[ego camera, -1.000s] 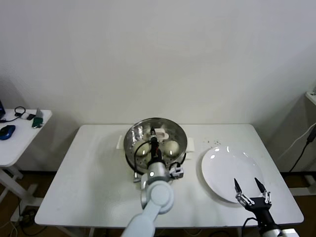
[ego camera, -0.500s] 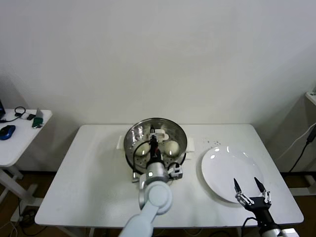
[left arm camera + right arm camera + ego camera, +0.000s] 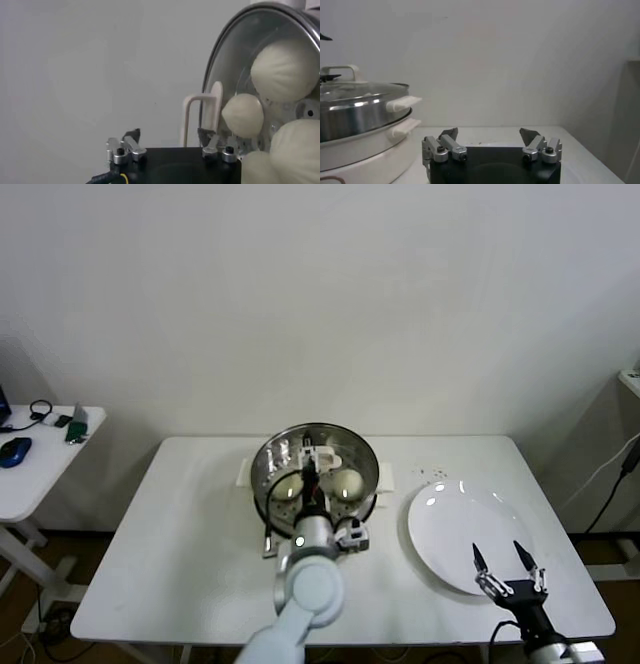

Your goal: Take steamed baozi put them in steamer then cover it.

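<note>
Lid (image 3: 350, 450) seated on steamer (image 3: 263, 496) at table's 12 o'clock, buns (image 3: 347, 482) beneath. Left gripper (image 3: 311, 464) spread around handle (image 3: 202, 117), clasping nothing (one finger close): could snag it on lifting away, dragging lid askew. Right gripper (image 3: 508, 559) parked, spread empty, 4 o'clock.

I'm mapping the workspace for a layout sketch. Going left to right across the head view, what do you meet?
Side table with a blue mouse → main table → steamer with the cover on it and the left gripper above → white plate → right gripper.
</note>
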`<action>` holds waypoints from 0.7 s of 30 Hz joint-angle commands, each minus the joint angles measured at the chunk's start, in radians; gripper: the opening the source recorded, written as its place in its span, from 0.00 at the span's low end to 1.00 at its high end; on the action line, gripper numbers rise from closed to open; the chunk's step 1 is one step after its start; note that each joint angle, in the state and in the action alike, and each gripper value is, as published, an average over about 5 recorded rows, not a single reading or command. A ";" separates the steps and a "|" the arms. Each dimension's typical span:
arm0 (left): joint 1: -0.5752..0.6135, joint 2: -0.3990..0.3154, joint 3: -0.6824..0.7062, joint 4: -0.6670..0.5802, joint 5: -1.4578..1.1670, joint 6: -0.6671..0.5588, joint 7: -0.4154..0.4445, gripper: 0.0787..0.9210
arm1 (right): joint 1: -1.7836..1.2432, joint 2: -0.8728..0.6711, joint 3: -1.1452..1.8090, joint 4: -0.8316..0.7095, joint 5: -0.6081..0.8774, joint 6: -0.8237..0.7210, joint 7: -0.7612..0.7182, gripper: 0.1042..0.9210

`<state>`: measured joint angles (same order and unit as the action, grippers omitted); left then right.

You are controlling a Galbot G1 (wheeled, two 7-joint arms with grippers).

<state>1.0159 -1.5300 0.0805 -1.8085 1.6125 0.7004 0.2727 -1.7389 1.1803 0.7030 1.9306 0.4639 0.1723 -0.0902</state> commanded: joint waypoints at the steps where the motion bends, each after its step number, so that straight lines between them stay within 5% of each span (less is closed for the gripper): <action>1: 0.057 0.109 0.025 -0.209 -0.229 -0.010 -0.017 0.83 | 0.007 -0.006 -0.010 0.007 0.028 -0.014 0.054 0.88; 14: 0.268 0.201 -0.177 -0.358 -0.786 -0.297 -0.256 0.88 | 0.003 -0.005 -0.024 0.022 0.017 0.008 0.087 0.88; 21: 0.349 0.197 -0.493 -0.389 -1.351 -0.368 -0.355 0.88 | 0.009 0.007 -0.025 0.020 0.016 0.012 0.093 0.88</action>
<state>1.2192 -1.3719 -0.0588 -2.1042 1.0084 0.4977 0.0796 -1.7315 1.1803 0.6805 1.9475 0.4806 0.1787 -0.0149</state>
